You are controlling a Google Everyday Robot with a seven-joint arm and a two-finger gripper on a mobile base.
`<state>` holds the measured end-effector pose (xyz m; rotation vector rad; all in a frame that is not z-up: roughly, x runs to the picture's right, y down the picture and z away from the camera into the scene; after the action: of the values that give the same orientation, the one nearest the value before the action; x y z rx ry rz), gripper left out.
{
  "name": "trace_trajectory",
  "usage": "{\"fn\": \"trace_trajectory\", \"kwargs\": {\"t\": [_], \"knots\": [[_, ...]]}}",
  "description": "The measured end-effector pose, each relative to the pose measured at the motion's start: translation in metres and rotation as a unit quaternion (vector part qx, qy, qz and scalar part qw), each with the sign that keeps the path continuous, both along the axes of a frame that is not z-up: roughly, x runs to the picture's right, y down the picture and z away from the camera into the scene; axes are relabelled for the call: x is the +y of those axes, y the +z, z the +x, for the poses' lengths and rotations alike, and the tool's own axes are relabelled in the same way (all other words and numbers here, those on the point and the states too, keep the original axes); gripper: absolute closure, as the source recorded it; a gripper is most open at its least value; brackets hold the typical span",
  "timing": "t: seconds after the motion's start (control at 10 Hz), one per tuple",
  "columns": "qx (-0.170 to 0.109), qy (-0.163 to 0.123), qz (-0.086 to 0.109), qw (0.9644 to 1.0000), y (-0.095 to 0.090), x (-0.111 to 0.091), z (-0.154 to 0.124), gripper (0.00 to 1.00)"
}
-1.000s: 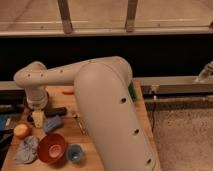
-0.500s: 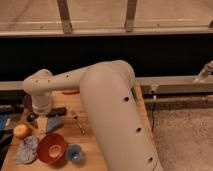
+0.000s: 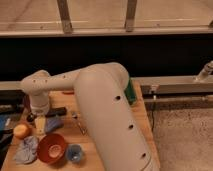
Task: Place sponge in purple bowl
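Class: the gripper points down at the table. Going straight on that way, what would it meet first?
Probably the sponge, lying just beside the gripper, which hangs low over the table. Depth is unclear, so it might touch bare wood next to the sponge.

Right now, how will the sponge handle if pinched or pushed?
Sponge, beside the tool, looks soft: probably squashes under a pinch. Small and flat, so likely light; won't roll, probably slides on the wood table if nudged.
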<state>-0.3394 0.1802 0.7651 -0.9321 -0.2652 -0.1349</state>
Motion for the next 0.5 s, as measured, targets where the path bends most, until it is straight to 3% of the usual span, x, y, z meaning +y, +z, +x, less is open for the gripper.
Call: {"fn": "trace_trajectory", "kwargs": {"t": [0.5], "knots": [[-0.001, -0.026, -0.038, 0.9989, 0.01, 0.013, -0.01, 0.2]]}}
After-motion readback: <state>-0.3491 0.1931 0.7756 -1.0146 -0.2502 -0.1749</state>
